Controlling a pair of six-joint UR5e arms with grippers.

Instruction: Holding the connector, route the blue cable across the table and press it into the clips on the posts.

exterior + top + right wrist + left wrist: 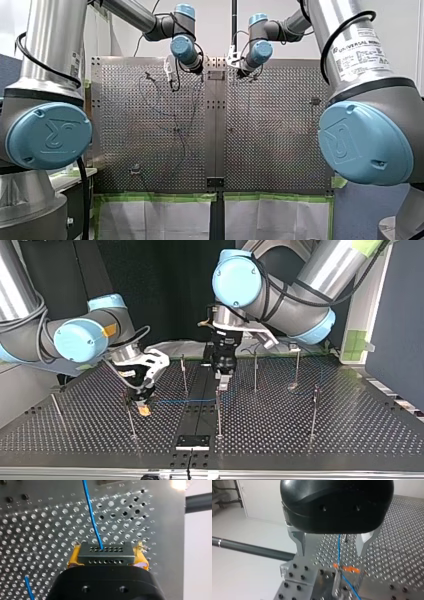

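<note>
Perforated metal table (350, 430), two plates joined by a dark centre strip (200, 405). Black curtain (160, 295) behind it in the top view; green tape (155, 197) along its edge in the front view. Thin posts (314, 410) stand upright across it.

Right gripper (143, 406) sits low beside a post at the top view's left. Its yellow pads (141, 556) are pressed onto the connector (105, 553), a grey block with two rows of holes.

Left gripper (331, 553) is over the centre strip, metal fingers (298, 542) spread.

Cable (91, 517) leaves the connector and runs level above the table to the centre post (218, 410). It passes between the left fingers, touching neither. Orange clip (348, 568) on the post just ahead of the left gripper; the cable crosses it.
</note>
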